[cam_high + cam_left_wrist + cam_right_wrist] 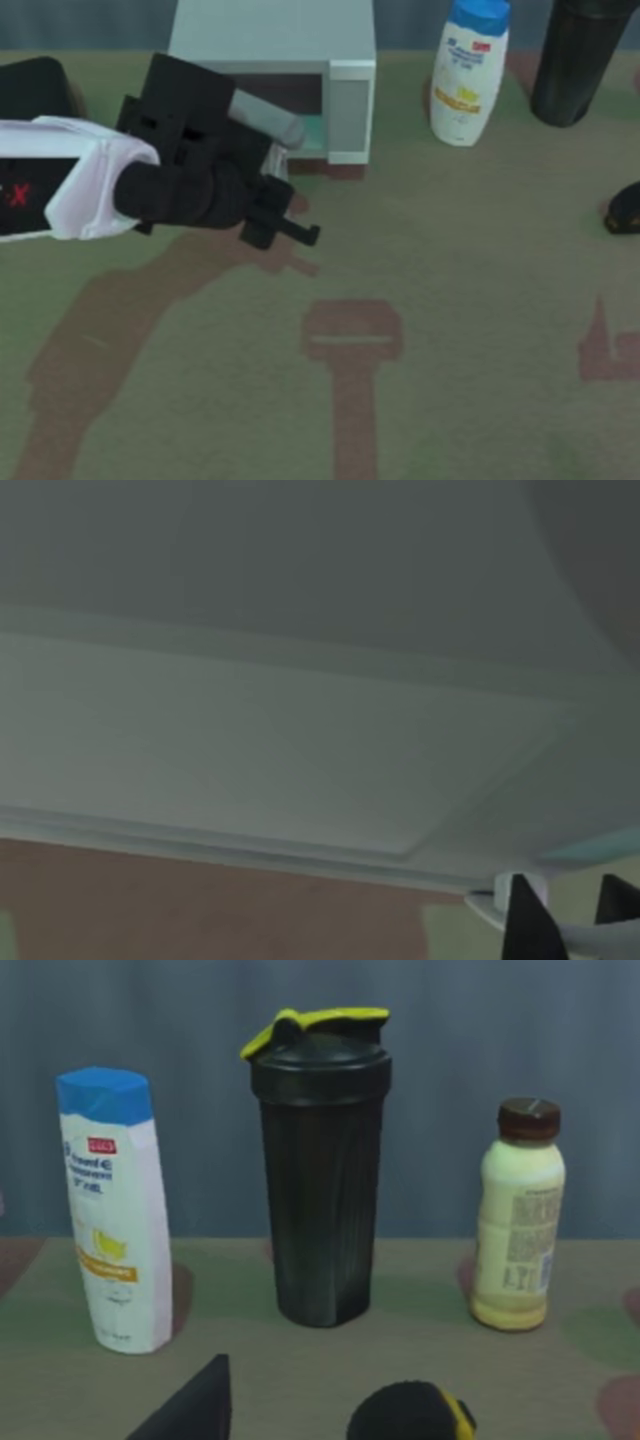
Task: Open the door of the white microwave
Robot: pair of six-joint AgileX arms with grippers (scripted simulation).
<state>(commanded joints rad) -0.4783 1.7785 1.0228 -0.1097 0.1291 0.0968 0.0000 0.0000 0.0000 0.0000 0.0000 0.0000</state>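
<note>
Camouflage table [450, 330], microwave [300, 45] door [268, 120] ajar

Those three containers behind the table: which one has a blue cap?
The white bottle. The black shaker has a yellow-edged lid; the cream bottle has a brown cap.

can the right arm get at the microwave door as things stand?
Probably not easily. The right gripper sits at the table's right edge, and the left gripper already crowds the door; the white bottle stands at the back.

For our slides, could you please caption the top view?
Left gripper at the partly open door of the white microwave, with a bottle nearby.
</note>
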